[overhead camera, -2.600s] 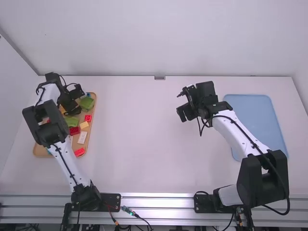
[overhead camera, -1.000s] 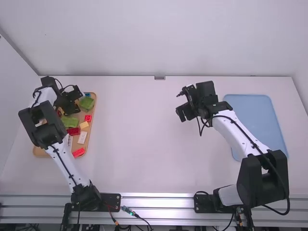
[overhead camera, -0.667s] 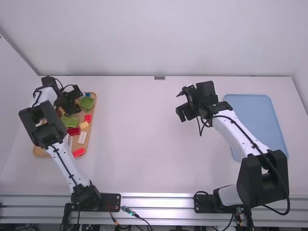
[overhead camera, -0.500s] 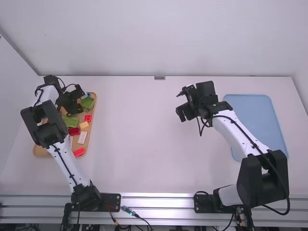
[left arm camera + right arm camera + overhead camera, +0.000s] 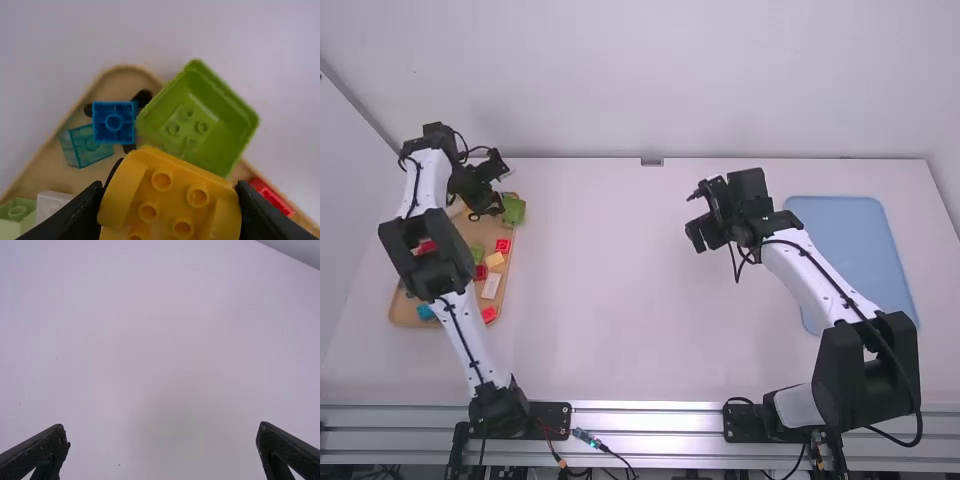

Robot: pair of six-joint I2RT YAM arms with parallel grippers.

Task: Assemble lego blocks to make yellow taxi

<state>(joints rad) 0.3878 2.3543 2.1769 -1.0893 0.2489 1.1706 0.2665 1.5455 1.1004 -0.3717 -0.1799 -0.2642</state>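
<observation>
Between the fingers of the left gripper point(image 5: 169, 192), clamped: yellow block point(image 5: 172, 201). Table point(image 5: 610, 300) middle, likely build spot, lies to its right; right gripper point(image 5: 164, 430) farther right, fingers apart.

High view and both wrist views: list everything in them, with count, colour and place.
Table: one, white, beneath everything.
Tray: one, tan, table's left side.
Yellow block: one, in the left jaws.
Pale yellow block: one, on the tray.
Green blocks: at least three, bright to pale, on the tray; the large one at its far end.
Red blocks: at least four, on the tray.
Blue and teal blocks: at least three, on the tray.
White blocks: at least two, on the tray.
Blue panel: one, table's right side.
Arms: two, white and black, left and right.
Grippers: two, black; left over tray, right over table.
</observation>
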